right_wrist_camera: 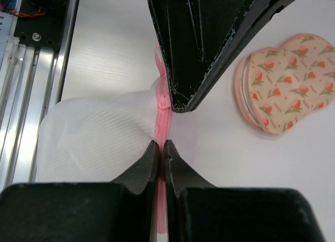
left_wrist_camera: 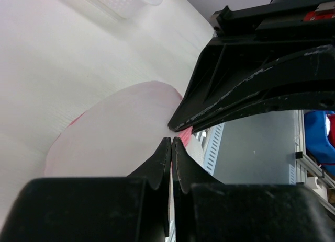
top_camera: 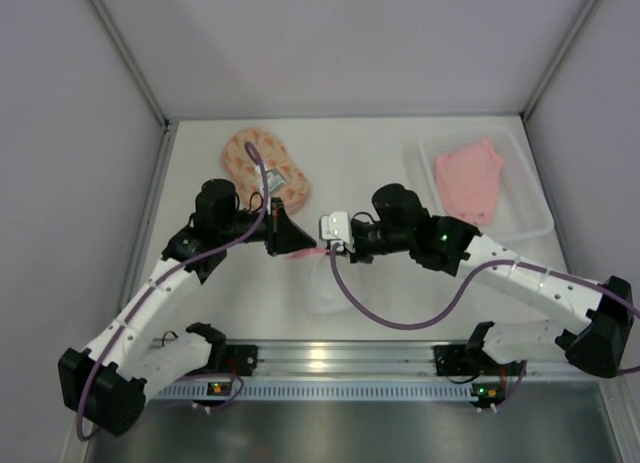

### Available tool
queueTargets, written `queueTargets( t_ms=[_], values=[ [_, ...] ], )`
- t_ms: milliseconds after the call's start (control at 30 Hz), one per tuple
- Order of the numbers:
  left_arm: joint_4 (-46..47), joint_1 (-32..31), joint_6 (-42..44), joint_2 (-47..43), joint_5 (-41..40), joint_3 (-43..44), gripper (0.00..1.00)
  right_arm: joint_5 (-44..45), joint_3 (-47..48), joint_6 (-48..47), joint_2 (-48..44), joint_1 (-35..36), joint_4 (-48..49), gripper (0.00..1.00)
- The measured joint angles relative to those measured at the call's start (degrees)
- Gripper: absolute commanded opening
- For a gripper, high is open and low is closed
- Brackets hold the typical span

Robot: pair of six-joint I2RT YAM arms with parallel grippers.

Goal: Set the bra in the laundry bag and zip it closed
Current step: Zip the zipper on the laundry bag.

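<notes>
A: The bag hangs in the middle, held by both grippers. Left gripper [left_wrist_camera: 171, 143] and right gripper [right_wrist_camera: 159, 147] are both clamped on the bag's zip rim.
B: Bra [top_camera: 468, 178]?
A: Far right, in the tray [top_camera: 520, 183]. Likely light and limp; pinch a bunched edge. Table [top_camera: 370, 163] is smooth and white, with walls close around.

Nothing legible is showing. A red label [left_wrist_camera: 320, 15] at the upper right of the left wrist view is blurring beyond reading; the item at the back left [right_wrist_camera: 285, 82] is showing only a flower print.
</notes>
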Motion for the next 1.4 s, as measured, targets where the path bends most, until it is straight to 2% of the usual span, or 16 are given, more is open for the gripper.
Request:
queueTargets(
  t_ms=[367, 733, 767, 800, 833, 900, 933, 1000, 1067, 1100, 1233, 1400],
  values=[
    [-5.86, 4.55, 6.97, -1.79, 1.75, -1.40, 0.00, -1.22, -0.76, 1.60, -2.14, -1.73, -0.04, 0.00],
    [-6.99, 7.63, 11.82, -1.44, 3.43, -2.45, 0.01, -3.23, -1.57, 3.41, -3.67, -5.09, -0.33, 0.00],
    [-6.99, 7.65, 12.07, -1.09, 3.50, -2.45, 0.06, -3.21, -1.57, 3.65, -3.67, -5.14, -0.33, 0.00],
    [-7.02, 7.65, 12.28, -0.68, 3.80, -2.36, 0.33, -3.17, -1.57, 4.04, -3.67, -5.14, -0.33, 0.00],
    [-7.06, 7.65, 12.41, -0.13, 4.04, -2.25, 0.43, -3.08, -1.57, 4.24, -3.67, -5.14, -0.33, 0.00],
    [-8.11, 7.87, 12.74, 1.05, 3.74, -1.68, 0.55, -2.49, -1.57, 4.85, -3.72, -5.35, -0.22, 0.00],
    [-9.07, 8.13, 12.74, 1.75, 3.37, -1.07, 0.67, -2.10, -1.57, 5.11, -3.72, -5.68, 0.00, 0.00],
    [-9.99, 8.41, 12.44, 2.64, 2.14, 0.83, 0.70, -1.14, -1.51, 5.68, -3.69, -6.84, 0.52, 0.00],
    [-10.58, 8.44, 12.37, 2.78, 0.46, 3.21, 0.93, 0.26, -1.22, 5.77, -3.17, -8.92, 1.51, 0.00],
    [-10.75, 8.46, 12.31, 2.75, -0.68, 4.81, 0.99, 0.96, -0.63, 5.73, -2.54, -9.97, 1.92, 0.00],
    [-11.06, 8.94, 11.41, 2.60, -6.19, 10.71, 0.99, 4.44, 5.81, 5.01, 4.59, -16.50, 4.79, 0.00],
    [-12.00, 9.66, 10.86, 2.38, -16.20, 13.90, 0.99, 11.26, 17.75, 0.85, 17.20, -20.81, 11.04, 0.00]
  ],
)
